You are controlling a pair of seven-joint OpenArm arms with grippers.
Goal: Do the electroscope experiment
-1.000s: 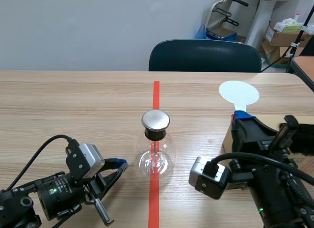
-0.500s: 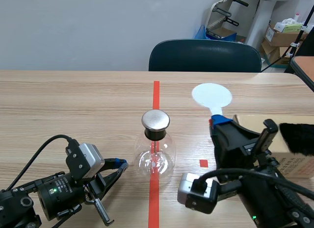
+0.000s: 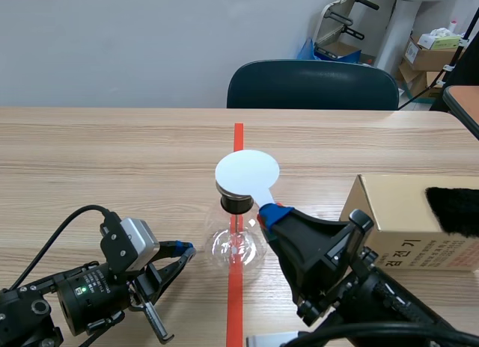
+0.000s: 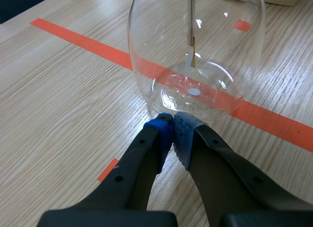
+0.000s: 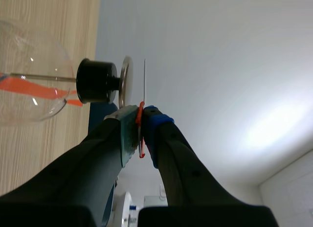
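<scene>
At table centre on the tape line [image 3: 238, 134] | clear round glass flask electroscope [image 3: 238, 244], silver metal cap [image 5: 126, 85], stands upright | right gripper [image 3: 271, 211] pinches flat white round paddle [image 3: 247, 175] just over cap | left gripper [image 4: 172, 131] pressed together at flask base | risk: paddle shoves cap, flask topples

Robot test room, office-like, with a storage corner.
Wood-grain table [image 3: 112, 152] marked with an orange-red tape line [image 3: 238, 134], glass electroscope flask [image 3: 236, 246] at centre. Plain pale wall [image 3: 150, 40] across 12 o'clock, dark chair [image 3: 313, 85] pushed in below it. Clutter at 1–2 o'clock: stacked cardboard boxes [image 3: 430, 55], blue bag [image 3: 307, 49], folded metal frame [image 3: 340, 14]. Black robot arms at 7 o'clock [image 3: 75, 298] and 5 o'clock [image 3: 359, 302].
</scene>
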